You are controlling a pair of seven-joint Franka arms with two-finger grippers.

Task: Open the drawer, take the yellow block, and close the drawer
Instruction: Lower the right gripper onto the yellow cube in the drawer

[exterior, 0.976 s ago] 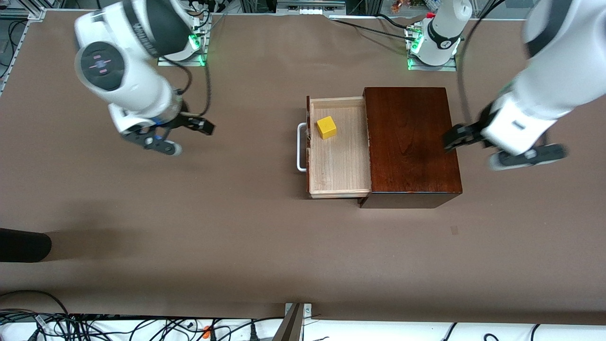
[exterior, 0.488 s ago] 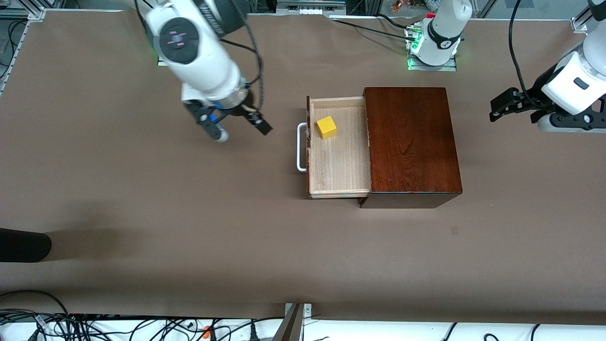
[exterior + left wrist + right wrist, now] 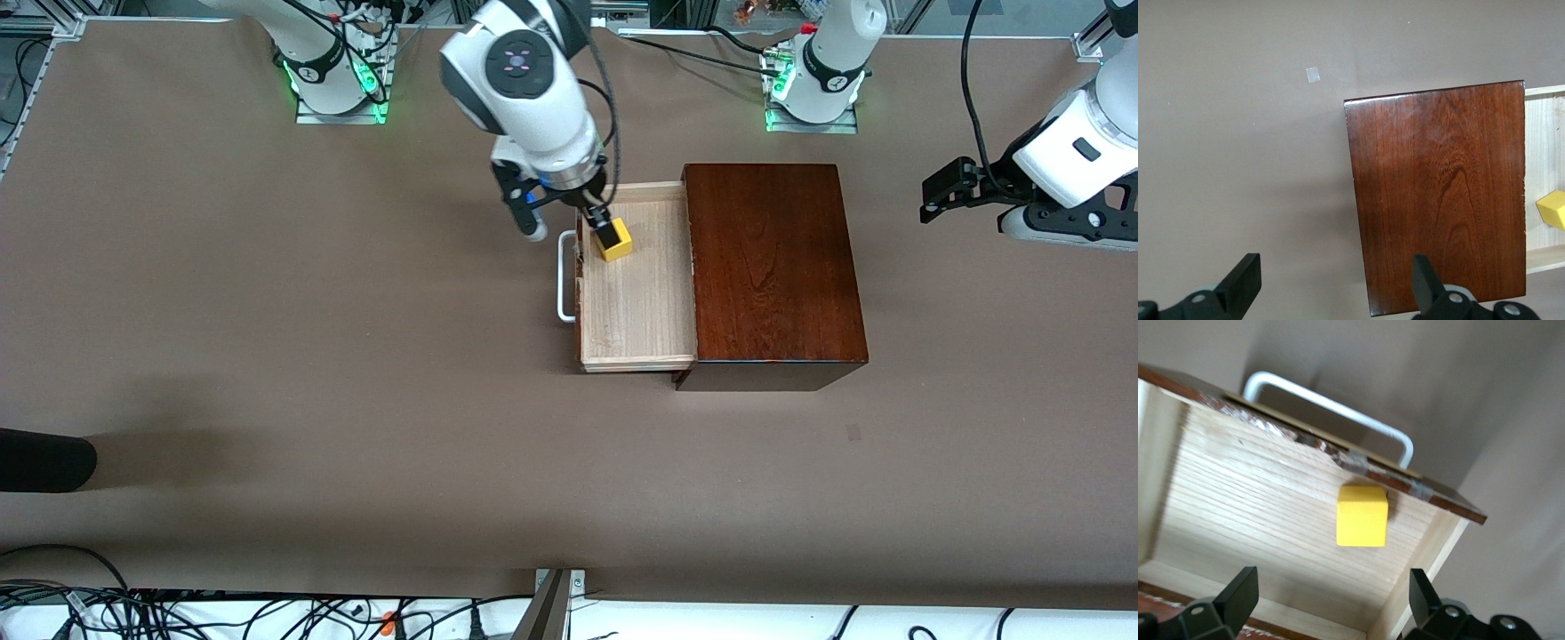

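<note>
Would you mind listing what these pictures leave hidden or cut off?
- Yellow block, front view: the right pincer covers its top, so their gap cannot be judged.
- Drawer, left wrist view: cut off by the picture's edge; its handle is out of view.
- Mahogany box, all views: whatever is inside is hidden by its top.
- Left pincer, left wrist view: fingers cropped at the edge.

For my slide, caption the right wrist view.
Open right gripper poised above the yellow block in the pulled-out drawer.
</note>
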